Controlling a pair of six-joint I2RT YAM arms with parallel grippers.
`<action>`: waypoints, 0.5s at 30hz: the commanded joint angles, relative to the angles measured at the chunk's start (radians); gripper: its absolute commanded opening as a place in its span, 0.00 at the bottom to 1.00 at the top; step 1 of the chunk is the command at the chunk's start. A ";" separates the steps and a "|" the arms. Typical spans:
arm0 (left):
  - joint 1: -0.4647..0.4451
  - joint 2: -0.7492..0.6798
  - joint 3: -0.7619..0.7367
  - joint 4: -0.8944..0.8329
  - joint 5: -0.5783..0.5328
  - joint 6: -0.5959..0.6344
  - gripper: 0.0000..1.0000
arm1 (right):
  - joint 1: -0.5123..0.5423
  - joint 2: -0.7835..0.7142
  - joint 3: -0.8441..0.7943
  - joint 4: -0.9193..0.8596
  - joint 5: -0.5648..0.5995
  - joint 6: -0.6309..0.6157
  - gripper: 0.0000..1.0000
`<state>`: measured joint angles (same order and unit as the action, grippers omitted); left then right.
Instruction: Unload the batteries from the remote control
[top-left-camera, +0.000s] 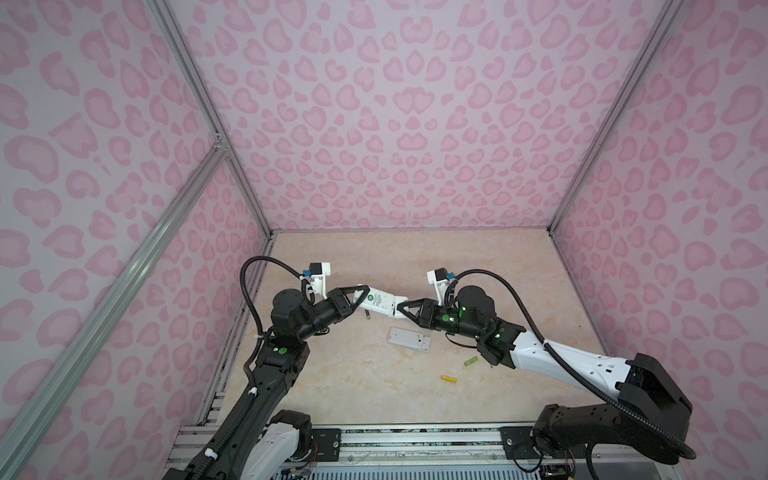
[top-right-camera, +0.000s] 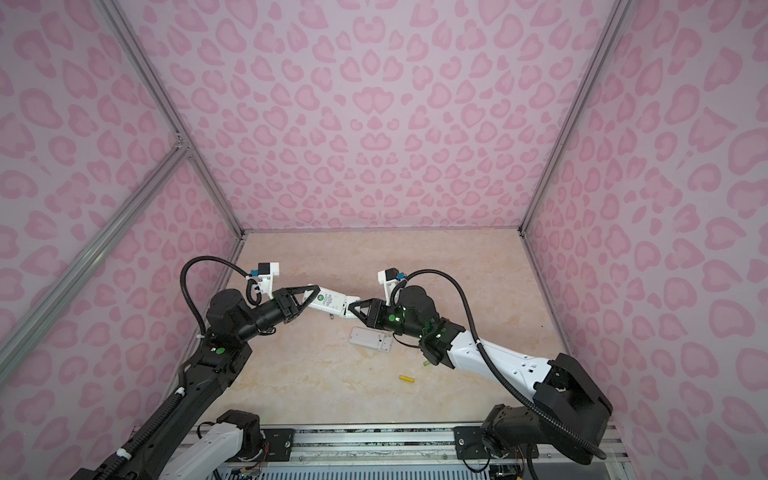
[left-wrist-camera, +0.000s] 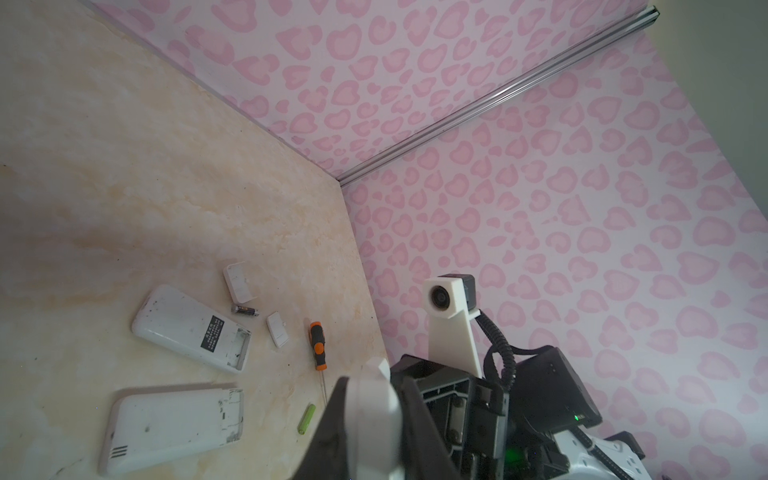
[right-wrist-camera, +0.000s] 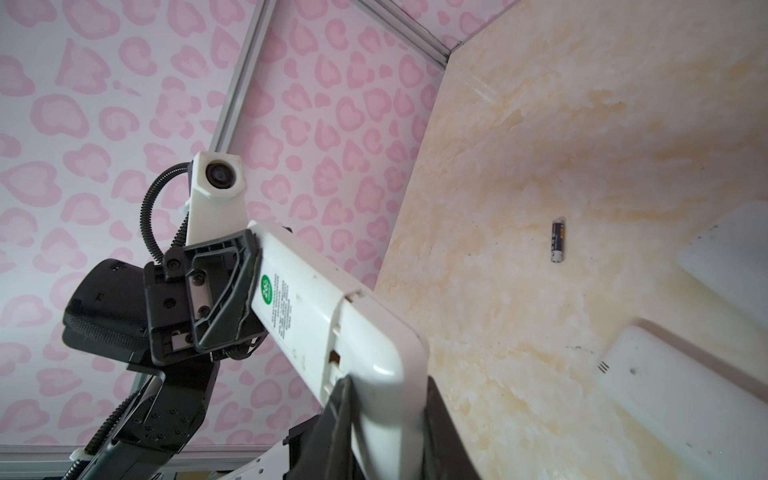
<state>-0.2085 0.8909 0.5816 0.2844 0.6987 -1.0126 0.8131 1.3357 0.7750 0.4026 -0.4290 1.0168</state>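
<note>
A white remote control (top-left-camera: 380, 305) (top-right-camera: 332, 305) hangs in the air between both arms. My left gripper (top-left-camera: 360, 297) (top-right-camera: 311, 297) (left-wrist-camera: 372, 415) is shut on its labelled end. My right gripper (top-left-camera: 404, 309) (top-right-camera: 354, 309) (right-wrist-camera: 388, 415) is shut on the other end, where the back cover (right-wrist-camera: 374, 332) sits partly open, but any cells inside are hidden. Loose batteries lie on the table: a green one (top-left-camera: 471, 360) (left-wrist-camera: 306, 419), a yellow one (top-left-camera: 449, 378) (top-right-camera: 407, 378) and two black ones (right-wrist-camera: 557, 241) (left-wrist-camera: 245, 309).
A second white remote (top-left-camera: 409, 340) (top-right-camera: 371, 338) lies below the held one, and a third (left-wrist-camera: 191, 328) lies beside it with its battery bay open. Two small white covers (left-wrist-camera: 240, 282) (left-wrist-camera: 277, 329) and an orange-handled screwdriver (left-wrist-camera: 318, 345) lie near the right wall.
</note>
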 joint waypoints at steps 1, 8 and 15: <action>0.006 0.009 0.001 0.019 -0.010 0.008 0.04 | 0.003 -0.009 -0.014 0.107 -0.051 -0.008 0.20; 0.009 0.018 0.000 0.018 -0.007 0.005 0.04 | -0.001 -0.026 -0.029 0.123 -0.056 -0.006 0.21; 0.012 0.017 -0.004 0.016 -0.005 0.005 0.04 | 0.000 -0.038 -0.038 0.127 -0.053 -0.001 0.24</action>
<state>-0.2001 0.9058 0.5819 0.3119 0.7330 -1.0286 0.8097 1.3064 0.7422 0.4416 -0.4370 1.0283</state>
